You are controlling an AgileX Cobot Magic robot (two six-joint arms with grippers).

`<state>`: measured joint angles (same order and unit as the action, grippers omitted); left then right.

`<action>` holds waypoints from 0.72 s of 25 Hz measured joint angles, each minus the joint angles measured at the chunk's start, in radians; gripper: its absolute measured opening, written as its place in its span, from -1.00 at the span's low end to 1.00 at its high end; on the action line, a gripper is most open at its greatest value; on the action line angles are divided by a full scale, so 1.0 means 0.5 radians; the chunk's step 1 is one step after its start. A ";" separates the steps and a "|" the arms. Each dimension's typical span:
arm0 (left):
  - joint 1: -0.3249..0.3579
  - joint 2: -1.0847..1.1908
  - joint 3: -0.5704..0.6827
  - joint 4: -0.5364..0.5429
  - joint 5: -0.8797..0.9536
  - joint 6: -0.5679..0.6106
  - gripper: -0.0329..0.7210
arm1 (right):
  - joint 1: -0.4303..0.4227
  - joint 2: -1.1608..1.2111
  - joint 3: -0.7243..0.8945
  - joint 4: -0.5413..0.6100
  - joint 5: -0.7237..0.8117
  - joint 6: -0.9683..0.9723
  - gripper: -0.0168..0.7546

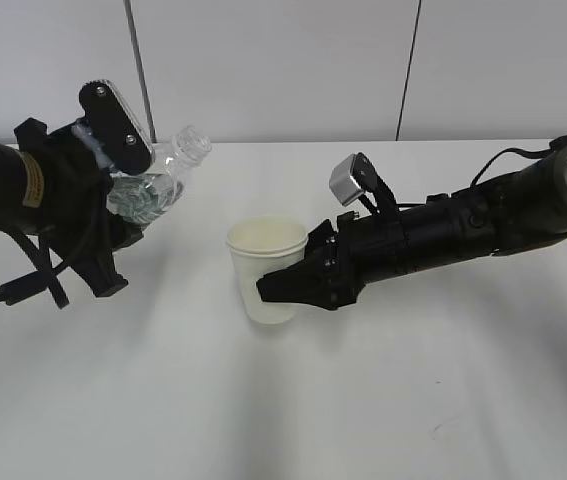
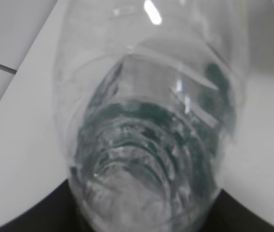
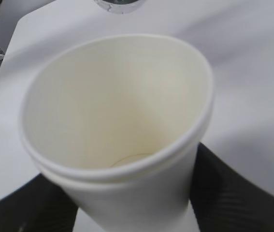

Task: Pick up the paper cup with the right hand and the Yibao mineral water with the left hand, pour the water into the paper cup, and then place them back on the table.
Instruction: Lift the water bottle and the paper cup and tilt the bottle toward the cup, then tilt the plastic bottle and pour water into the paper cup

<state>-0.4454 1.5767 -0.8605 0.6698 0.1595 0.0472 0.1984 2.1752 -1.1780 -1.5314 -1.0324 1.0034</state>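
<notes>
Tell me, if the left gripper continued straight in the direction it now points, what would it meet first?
Probably the table top: the left gripper, holding the Yibao mineral water, points toward it, though depth is unclear.

A: Bright, even light; soft shadows on the table (image 1: 383, 400) under both arms.
B: Glare streak on the Yibao mineral water (image 2: 146, 121) (blurry, too close). Paper cup (image 3: 112, 111) rim soft.

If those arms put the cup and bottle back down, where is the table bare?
Bare: the white table in front of the paper cup, and the far strip behind it. Crowded: between the tilted mineral water bottle and the cup, where both tools close in.
</notes>
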 joint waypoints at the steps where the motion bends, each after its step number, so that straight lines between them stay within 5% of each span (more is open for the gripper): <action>1: 0.000 0.000 -0.010 0.023 0.026 0.000 0.00 | 0.000 0.000 -0.021 -0.015 0.015 0.016 0.34; 18: 0.000 0.000 -0.086 0.245 0.194 0.002 -0.01 | 0.101 0.000 -0.299 -0.235 0.043 0.228 0.34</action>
<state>-0.4454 1.5767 -0.9033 0.7924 0.2567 0.0479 0.2489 2.1752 -1.3273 -1.6488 -1.0109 1.1174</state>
